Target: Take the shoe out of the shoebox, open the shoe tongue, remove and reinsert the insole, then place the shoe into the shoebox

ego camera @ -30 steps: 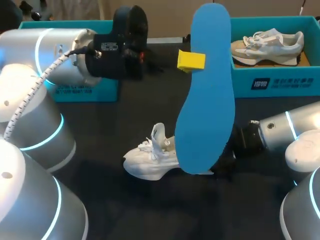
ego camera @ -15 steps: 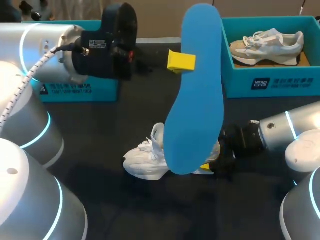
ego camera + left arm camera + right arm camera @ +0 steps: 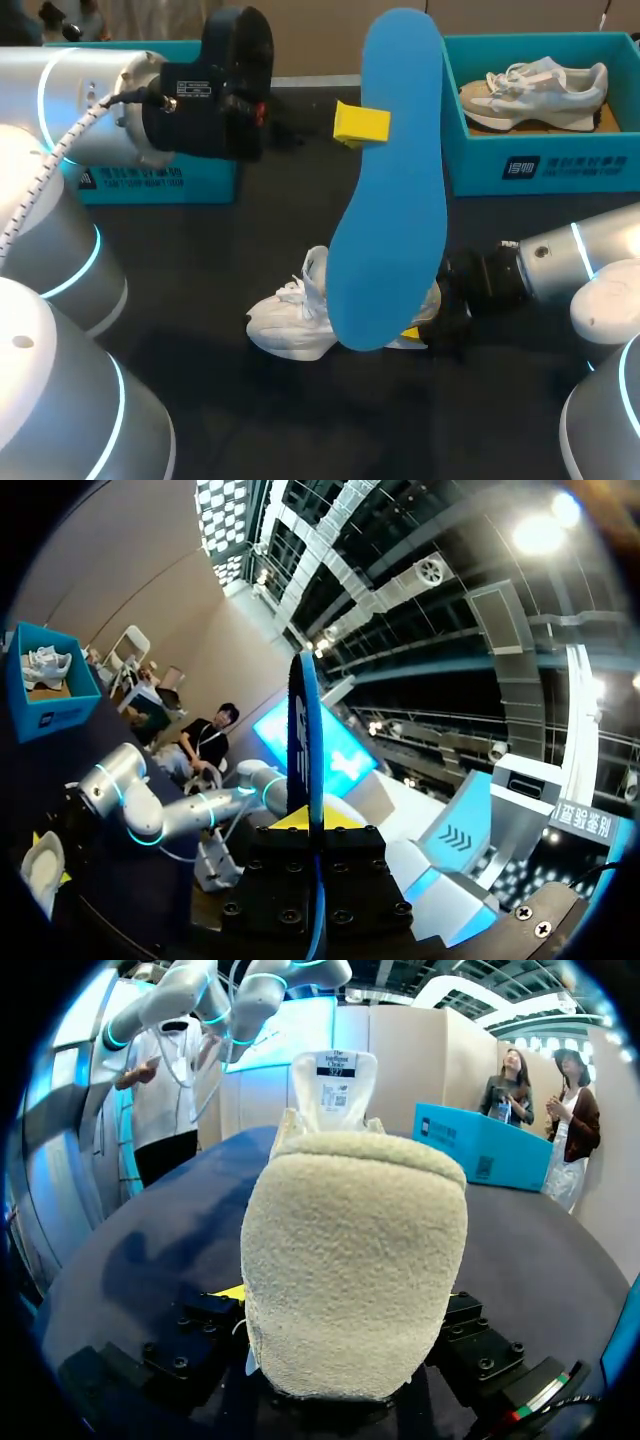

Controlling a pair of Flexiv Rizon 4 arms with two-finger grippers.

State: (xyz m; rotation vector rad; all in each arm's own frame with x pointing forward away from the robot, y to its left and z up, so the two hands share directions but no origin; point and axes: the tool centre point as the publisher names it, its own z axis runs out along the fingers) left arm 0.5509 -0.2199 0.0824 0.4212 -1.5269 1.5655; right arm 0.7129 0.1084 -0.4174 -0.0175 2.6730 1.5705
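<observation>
My left gripper point(image 3: 368, 124) is shut on a long blue insole point(image 3: 390, 200), holding it up on end above the table. In the left wrist view the insole point(image 3: 305, 730) stands edge-on between the yellow tips of the gripper point(image 3: 310, 825). Below it, a white shoe point(image 3: 295, 325) lies on the dark table with its tongue pulled up. My right gripper point(image 3: 425, 325) grips the shoe's heel from the right. The fleecy heel point(image 3: 355, 1260) fills the right wrist view, with the gripper point(image 3: 345, 1315) clamped on both sides of it.
A teal shoebox point(image 3: 540, 165) at the back right holds a second pale shoe point(image 3: 535, 90). Another teal box point(image 3: 160, 180) stands at the back left, partly behind my left arm. The dark table in front of the shoe is bare.
My left arm carried the insole a little to the left, then stopped. The right gripper and the shoe have stayed put.
</observation>
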